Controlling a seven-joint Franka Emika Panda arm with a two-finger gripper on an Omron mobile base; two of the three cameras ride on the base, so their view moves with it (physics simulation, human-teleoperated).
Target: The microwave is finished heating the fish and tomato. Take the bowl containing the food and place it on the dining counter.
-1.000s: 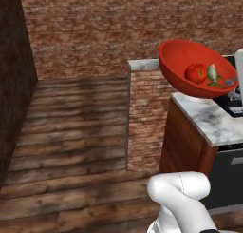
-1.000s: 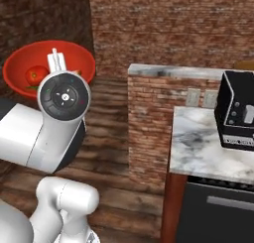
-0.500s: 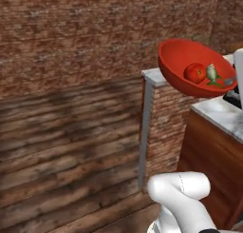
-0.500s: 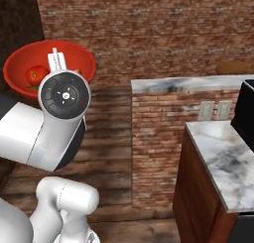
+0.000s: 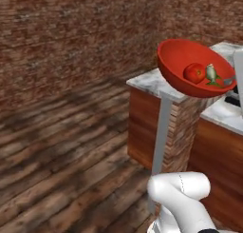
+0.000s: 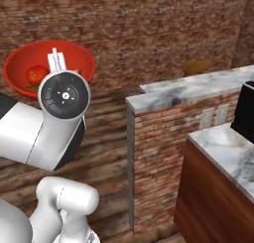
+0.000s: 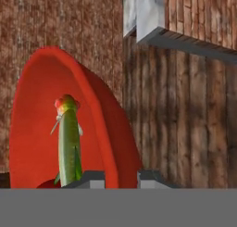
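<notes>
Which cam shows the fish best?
Left base view: the fish lies side-on in the bowl beside the tomato, body and tail clear. The hand view shows it edge-on, as a thin green strip. In the right base view the arm covers it.

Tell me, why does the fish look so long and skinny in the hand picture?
Hand view: the camera looks down on the fish's narrow back, so the fish appears long, thin and soft-edged. Left base view: fish looks short beside the tomato, sharper.
</notes>
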